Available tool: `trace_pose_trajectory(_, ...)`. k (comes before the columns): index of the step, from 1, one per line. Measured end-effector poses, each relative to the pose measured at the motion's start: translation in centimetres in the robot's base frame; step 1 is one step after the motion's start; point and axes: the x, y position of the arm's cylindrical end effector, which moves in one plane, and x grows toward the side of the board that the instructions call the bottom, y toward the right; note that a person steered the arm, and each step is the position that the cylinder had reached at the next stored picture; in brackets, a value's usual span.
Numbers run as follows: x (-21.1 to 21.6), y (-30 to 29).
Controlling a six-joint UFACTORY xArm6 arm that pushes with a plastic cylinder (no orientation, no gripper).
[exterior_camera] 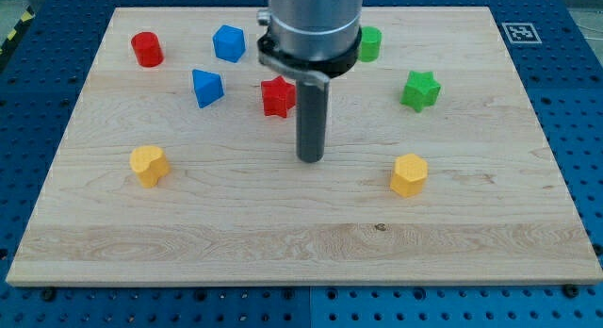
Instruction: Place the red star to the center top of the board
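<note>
The red star (pixel 276 96) lies on the wooden board (pixel 301 243), a little left of centre in the upper half. My tip (pixel 310 159) rests on the board below and to the right of the star, apart from it. The rod rises from the tip into the grey arm body, which hides the board's top centre and part of the green cylinder (pixel 370 43).
A red cylinder (pixel 146 49) is at the top left. A blue block (pixel 228 42) and a blue wedge (pixel 206 87) lie left of the star. A green star (pixel 420 90) is at the right. Yellow blocks lie at the lower left (pixel 149 165) and lower right (pixel 409 174).
</note>
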Motion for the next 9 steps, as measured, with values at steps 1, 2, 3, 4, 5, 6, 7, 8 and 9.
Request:
trace_pose_trajectory(1,-3.1,-1.6)
trace_pose_trajectory(2,-5.0,-1.8)
trace_pose_trajectory(3,-5.5,-1.8)
trace_pose_trajectory(4,-5.6,-2.8)
trace_pose_trajectory(5,-5.4,-4.3)
trace_pose_trajectory(6,-7.0,-5.4)
trace_pose_trajectory(7,-9.0,-5.3)
trace_pose_trajectory(8,-9.2,-2.6)
trace_pose_trajectory(9,-8.8,1.0)
